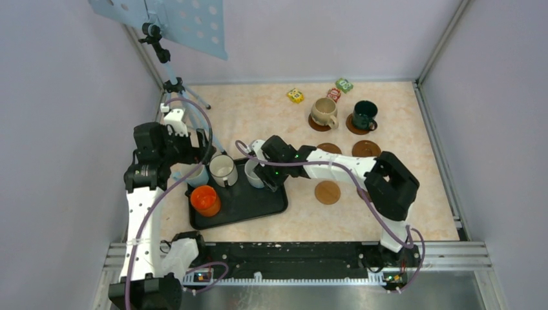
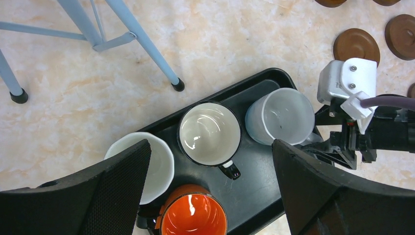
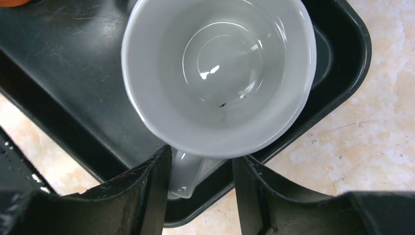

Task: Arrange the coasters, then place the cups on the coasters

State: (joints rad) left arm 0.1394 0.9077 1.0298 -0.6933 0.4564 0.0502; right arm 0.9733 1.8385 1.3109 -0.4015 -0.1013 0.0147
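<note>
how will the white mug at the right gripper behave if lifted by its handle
Mug looks like glazed ceramic: rigid, probably slick, likely to chip if knocked. Held by the handle alone, its body hangs off to one side, so it may tilt in the right gripper.

Black tray sits front-left on the beige marbled table. Way at the back there's a yellow block, red block and green block bunched together. Pale blue tripod stands back-left, holding a perforated blue panel.
</note>
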